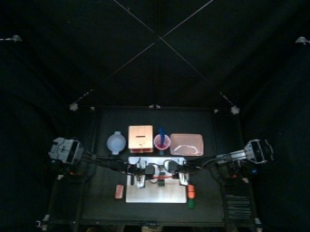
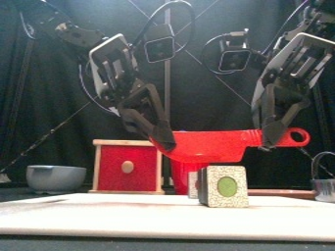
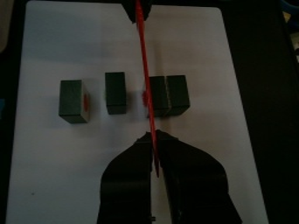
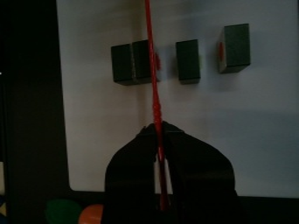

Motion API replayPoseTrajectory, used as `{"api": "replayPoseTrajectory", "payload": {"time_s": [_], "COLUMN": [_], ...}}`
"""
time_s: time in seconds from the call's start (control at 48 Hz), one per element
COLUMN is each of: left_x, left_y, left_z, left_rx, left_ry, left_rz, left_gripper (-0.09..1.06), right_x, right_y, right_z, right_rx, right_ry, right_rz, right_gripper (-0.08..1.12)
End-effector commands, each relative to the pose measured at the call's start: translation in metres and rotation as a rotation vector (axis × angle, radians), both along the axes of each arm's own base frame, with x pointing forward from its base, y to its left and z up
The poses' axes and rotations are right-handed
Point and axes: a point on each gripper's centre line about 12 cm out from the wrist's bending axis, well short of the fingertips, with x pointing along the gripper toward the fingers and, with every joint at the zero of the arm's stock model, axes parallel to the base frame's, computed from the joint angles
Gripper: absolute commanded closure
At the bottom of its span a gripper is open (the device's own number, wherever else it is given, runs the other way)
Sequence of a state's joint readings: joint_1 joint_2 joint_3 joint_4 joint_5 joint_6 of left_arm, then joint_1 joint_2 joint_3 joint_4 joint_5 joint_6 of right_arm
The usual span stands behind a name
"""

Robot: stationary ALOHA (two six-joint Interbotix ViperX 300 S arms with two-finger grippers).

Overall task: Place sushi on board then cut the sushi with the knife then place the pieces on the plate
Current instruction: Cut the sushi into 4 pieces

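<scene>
Presently the work stands in the cutting stage, and well into it. The sushi [image 2: 225, 186] is on the white cutting board [image 3: 239, 105], so the first step is judged complete.

In the left wrist view, a first piece [image 3: 73, 99] and a second piece [image 3: 115, 92] lie at centre left of the frame. They are clear of each other and of the rest of the roll. Just right of them sits a double block [image 3: 170, 94]: two dark green blocks touching side by side with a seam between them. Whether that seam is already parted cannot be told.

The red knife [image 3: 142, 61] shows edge-on as a thin red line running from the bottom centre of that frame to its top edge. It passes over the left edge of the double block, on the side facing the second piece. The left gripper [image 3: 151, 144] is clamped on the near end of the knife, jaws together around it. The right gripper [image 4: 156, 136] grips the same knife likewise in its own view, so both arms appear to carry the one tool.

The pink tray [image 1: 187, 143] sits right of centre in the top view, behind the board, and no piece can be made out on it.

Judgement: placing is done and cutting is mostly done, with perhaps one division left at the double block. Transfer of all pieces to the tray is not yet begun.
</scene>
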State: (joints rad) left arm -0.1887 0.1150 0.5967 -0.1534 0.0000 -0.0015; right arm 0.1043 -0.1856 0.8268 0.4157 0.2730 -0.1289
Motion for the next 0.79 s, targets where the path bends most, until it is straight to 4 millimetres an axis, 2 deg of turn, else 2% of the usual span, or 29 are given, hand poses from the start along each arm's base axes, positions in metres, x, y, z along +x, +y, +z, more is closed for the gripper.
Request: {"api": "replayPoseTrajectory", "payload": {"time_s": [0.021, 0.583, 0.792], "left_x": [0.009, 0.010, 0.010], "left_y": [-0.006, -0.008, -0.008], "left_z": [0.016, 0.001, 0.001], "left_rx": [-0.022, -0.024, -0.025], "left_ry": [-0.052, -0.014, -0.014], "left_rz": [0.002, 0.007, 0.008], "left_gripper": [0.53, 0.53, 0.53], "right_x": [0.007, 0.007, 0.008], "right_y": [0.003, 0.005, 0.006], "right_z": [0.013, -0.001, -0.003], "right_rx": [0.015, 0.015, 0.018], "right_ry": [-0.050, -0.008, -0.001], "right_rz": [-0.007, -0.006, -0.007], "right_gripper": [0.81, 0.81, 0.81]}}
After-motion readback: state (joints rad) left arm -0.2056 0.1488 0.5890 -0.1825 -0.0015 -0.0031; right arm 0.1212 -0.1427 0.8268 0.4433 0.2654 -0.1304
